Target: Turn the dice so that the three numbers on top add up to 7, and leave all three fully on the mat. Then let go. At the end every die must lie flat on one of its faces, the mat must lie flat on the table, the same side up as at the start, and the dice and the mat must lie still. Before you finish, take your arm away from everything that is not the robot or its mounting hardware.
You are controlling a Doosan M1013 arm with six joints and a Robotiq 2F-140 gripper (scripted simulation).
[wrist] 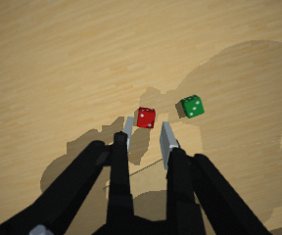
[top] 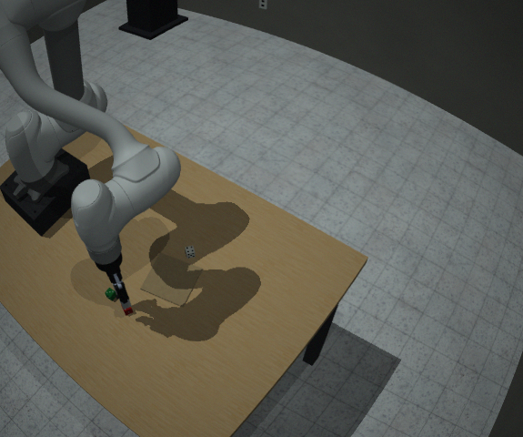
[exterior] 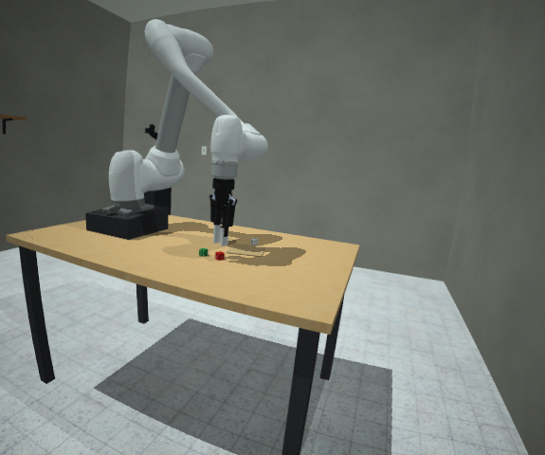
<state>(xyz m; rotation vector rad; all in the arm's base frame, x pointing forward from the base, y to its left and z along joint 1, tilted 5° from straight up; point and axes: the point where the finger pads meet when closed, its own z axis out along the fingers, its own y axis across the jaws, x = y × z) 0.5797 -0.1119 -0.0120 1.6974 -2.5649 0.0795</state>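
Note:
The gripper (top: 125, 304) (exterior: 220, 242) (wrist: 147, 132) points down with its fingers partly open and empty, above the table close to the red die. The red die (top: 128, 310) (exterior: 219, 255) (wrist: 146, 117) lies flat on the table, off the mat; its top shows two pips in the wrist view. The green die (top: 110, 293) (exterior: 203, 252) (wrist: 193, 107) lies beside it, off the mat, with three pips on top. The white die (top: 189, 251) (exterior: 254, 241) lies just beyond the mat's far edge; its top number is too small to read surely. The thin mat (top: 176, 296) (exterior: 247, 253) (wrist: 146, 181) lies flat.
The wooden table (top: 276, 263) (exterior: 164, 269) carries the arm's black base block (top: 45, 207) (exterior: 128, 223) at one end. The arm's shadows fall across part of the mat and the table around it. The mat is wood-coloured and hard to tell from the table.

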